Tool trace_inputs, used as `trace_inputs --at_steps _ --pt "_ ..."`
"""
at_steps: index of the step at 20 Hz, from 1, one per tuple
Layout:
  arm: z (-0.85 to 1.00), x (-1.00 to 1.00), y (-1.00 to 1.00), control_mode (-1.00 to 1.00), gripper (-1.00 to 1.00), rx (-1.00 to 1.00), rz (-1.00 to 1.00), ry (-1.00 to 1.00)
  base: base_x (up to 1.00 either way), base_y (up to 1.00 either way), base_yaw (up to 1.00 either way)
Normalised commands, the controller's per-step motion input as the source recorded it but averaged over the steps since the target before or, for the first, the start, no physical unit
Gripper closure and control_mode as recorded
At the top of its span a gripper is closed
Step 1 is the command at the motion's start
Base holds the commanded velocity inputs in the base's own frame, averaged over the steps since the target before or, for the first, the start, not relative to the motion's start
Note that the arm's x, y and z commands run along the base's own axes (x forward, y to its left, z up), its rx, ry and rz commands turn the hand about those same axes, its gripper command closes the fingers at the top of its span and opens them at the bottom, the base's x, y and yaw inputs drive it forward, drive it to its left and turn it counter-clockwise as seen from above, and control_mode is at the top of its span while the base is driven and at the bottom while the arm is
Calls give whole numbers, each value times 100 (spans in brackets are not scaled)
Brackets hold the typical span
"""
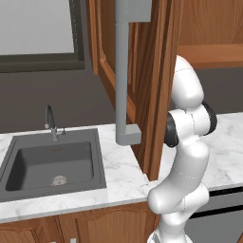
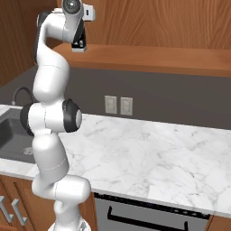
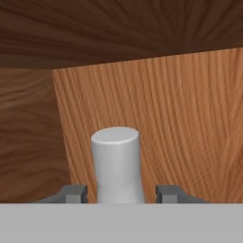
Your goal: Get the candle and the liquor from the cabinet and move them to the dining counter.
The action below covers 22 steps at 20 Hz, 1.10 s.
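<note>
step in hand: grasp inside cabinet [image 3: 156, 118]; pale neck of what is judged liquor [image 3: 116, 163] seen between fingertips of gripper [image 3: 121, 193], just apart from both; jaws part-closed, grip not confirmed; next: closing on neck, then lifting clear

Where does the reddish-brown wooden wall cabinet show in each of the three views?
Left base view: the reddish-brown wooden wall cabinet is at top centre, its open door carrying a long grey bar handle.
Right base view: it runs along the top edge.
Hand view: its inner wood walls form the background.
Shared landmark: the white marble worktop, in both base views.
</note>
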Motion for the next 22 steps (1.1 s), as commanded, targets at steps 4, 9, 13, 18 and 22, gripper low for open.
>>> trace_inputs --at_steps 4,9,13,18,22 --pt "0 0 0 -100 100 0 0 0 0 0 0" --pt "0 0 0 -100 100 0 0 0 0 0 0" --pt "0 0 0 -100 100 0 0 0 0 0 0" --pt "0 0 0 -100 100 0 0 0 0 0 0" --pt "0 -4 0 -100 100 0 0 -2 0 0 0"
